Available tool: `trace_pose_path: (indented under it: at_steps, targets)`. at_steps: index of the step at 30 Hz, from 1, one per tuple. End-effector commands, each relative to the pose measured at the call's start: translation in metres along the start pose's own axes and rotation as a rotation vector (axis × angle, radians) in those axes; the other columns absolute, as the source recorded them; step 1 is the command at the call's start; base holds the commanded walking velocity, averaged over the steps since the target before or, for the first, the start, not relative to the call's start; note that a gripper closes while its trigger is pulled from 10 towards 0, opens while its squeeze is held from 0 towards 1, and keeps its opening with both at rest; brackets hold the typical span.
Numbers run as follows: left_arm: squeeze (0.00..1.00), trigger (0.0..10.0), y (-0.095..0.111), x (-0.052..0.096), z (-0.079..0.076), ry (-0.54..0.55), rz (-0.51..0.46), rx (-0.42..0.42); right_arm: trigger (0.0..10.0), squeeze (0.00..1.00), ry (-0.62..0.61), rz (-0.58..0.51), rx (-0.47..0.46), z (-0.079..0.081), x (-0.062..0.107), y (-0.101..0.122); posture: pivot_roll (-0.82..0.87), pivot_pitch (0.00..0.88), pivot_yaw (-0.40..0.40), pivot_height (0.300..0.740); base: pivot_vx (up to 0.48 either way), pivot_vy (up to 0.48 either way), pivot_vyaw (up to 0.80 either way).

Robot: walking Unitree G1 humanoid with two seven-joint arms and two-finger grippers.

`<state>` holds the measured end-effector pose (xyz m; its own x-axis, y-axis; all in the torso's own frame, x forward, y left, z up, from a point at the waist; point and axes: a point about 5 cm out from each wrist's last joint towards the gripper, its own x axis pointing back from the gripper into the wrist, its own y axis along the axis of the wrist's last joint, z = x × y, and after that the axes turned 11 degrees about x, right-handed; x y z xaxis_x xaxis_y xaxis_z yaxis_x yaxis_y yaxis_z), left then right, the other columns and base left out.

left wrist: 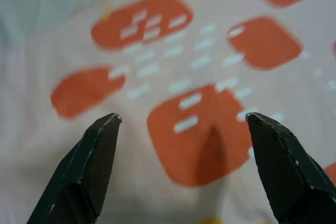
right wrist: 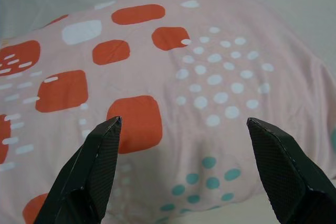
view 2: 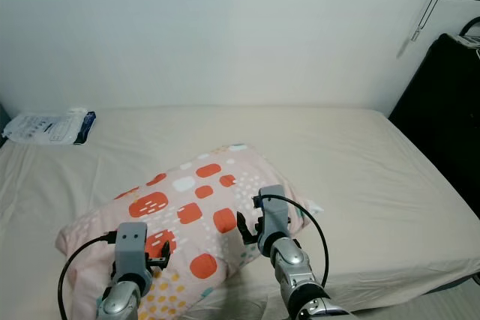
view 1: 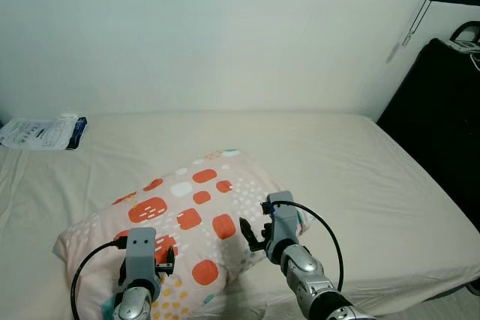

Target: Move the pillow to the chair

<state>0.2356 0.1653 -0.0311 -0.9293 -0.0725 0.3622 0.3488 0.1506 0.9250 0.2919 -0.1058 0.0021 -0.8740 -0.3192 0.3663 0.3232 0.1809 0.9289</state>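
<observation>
A pink pillow (view 1: 187, 219) with orange, white and teal patches lies on the bed near its front edge. My left gripper (left wrist: 182, 121) is open, its black fingers spread just above the pillow's near left part, over an orange patch. My right gripper (right wrist: 182, 123) is open too, hovering over the pillow's near right end; its fingers (view 1: 246, 231) show dark against the fabric. Neither gripper holds anything. In the right wrist view the pillow (right wrist: 173, 93) spreads out beyond the fingertips.
The beige bed (view 1: 360, 177) runs back to a white wall. A white and blue packet (view 1: 41, 133) lies at its far left. A black piece of furniture (view 1: 442, 125) stands close to the bed's right side.
</observation>
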Motion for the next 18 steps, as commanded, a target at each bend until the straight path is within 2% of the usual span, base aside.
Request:
trace_pose_path:
  at_steps: [1,3,7,10,13,18]
  targets:
    - [0.00,10.0,0.001,0.000,-0.006,-0.048,-0.006,-0.025,10.0,0.00,-0.001,0.037,-0.035,0.001,0.003,-0.009,0.12,0.000,-0.130,0.740,0.000,0.000,0.00]
    - [0.00,10.0,-0.001,-0.001,-0.009,-0.079,0.035,0.016,10.0,0.00,0.014,0.044,-0.082,0.004,0.002,-0.010,0.12,0.000,-0.130,0.740,0.000,0.000,0.00]
    - [0.00,10.0,-0.002,-0.001,-0.010,-0.080,0.038,0.030,10.0,0.00,0.047,0.047,-0.061,0.008,0.004,-0.012,0.12,0.000,-0.129,0.740,0.000,0.000,0.00]
    - [0.00,10.0,-0.003,0.000,-0.011,-0.081,0.038,0.027,10.0,0.00,0.041,0.090,-0.038,0.009,0.007,-0.020,0.13,0.000,-0.131,0.740,0.000,0.000,0.00]
    - [0.00,10.0,-0.004,0.000,-0.012,-0.077,0.046,0.024,10.0,0.00,0.039,0.110,-0.044,0.009,0.008,-0.024,0.12,0.000,-0.132,0.740,0.000,0.000,0.00]
    - [0.00,10.0,-0.002,-0.001,-0.012,-0.069,0.045,0.067,10.0,0.00,0.034,0.114,-0.079,0.008,0.007,-0.023,0.13,0.000,-0.134,0.740,0.000,0.000,0.00]
